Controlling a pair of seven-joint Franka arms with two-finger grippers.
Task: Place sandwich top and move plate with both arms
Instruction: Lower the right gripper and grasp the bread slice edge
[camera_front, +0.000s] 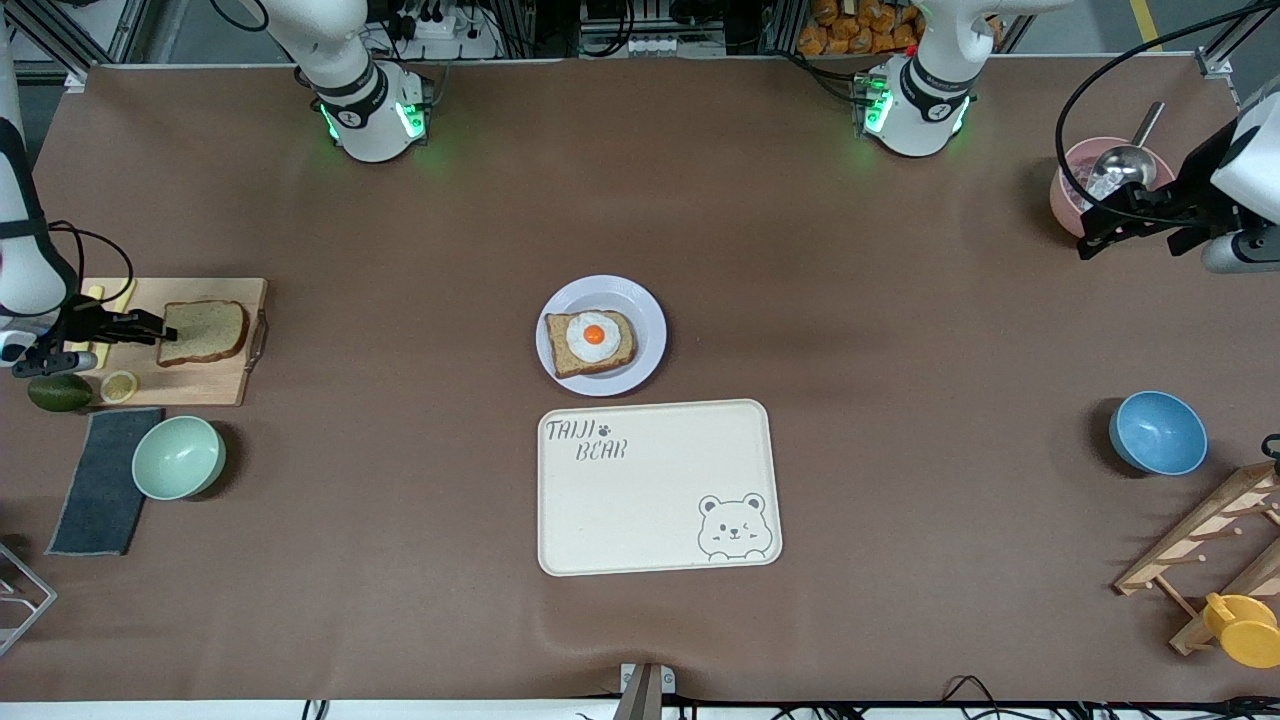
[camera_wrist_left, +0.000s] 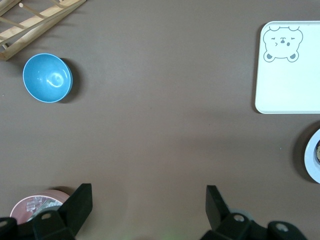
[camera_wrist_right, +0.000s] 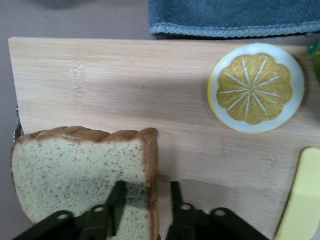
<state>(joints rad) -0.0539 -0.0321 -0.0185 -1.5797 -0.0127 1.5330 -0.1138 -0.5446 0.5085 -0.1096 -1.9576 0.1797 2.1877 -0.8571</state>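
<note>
The sandwich top (camera_front: 205, 332), a plain speckled slice (camera_wrist_right: 75, 170), lies flat on a wooden cutting board (camera_front: 210, 385) at the right arm's end of the table. My right gripper (camera_front: 165, 330) is low at the slice's crust edge. In the right wrist view it (camera_wrist_right: 147, 192) is open, one finger over the bread, the other over the board, a small gap from the crust. The lavender-white plate (camera_front: 640, 300) sits mid-table with a bread slice bearing a fried egg (camera_front: 590, 342). My left gripper (camera_front: 1085, 245) waits open (camera_wrist_left: 149, 200) above the table by a pink bowl (camera_front: 1068, 200).
A cream bear-printed tray (camera_front: 650, 490) lies just nearer the camera than the plate. On the board is a lemon slice (camera_wrist_right: 256, 88); an avocado (camera_front: 60, 392), grey cloth (camera_front: 100, 480) and green bowl (camera_front: 178, 457) sit nearby. Blue bowl (camera_front: 1158, 432) and wooden rack (camera_front: 1200, 550) are at the left arm's end.
</note>
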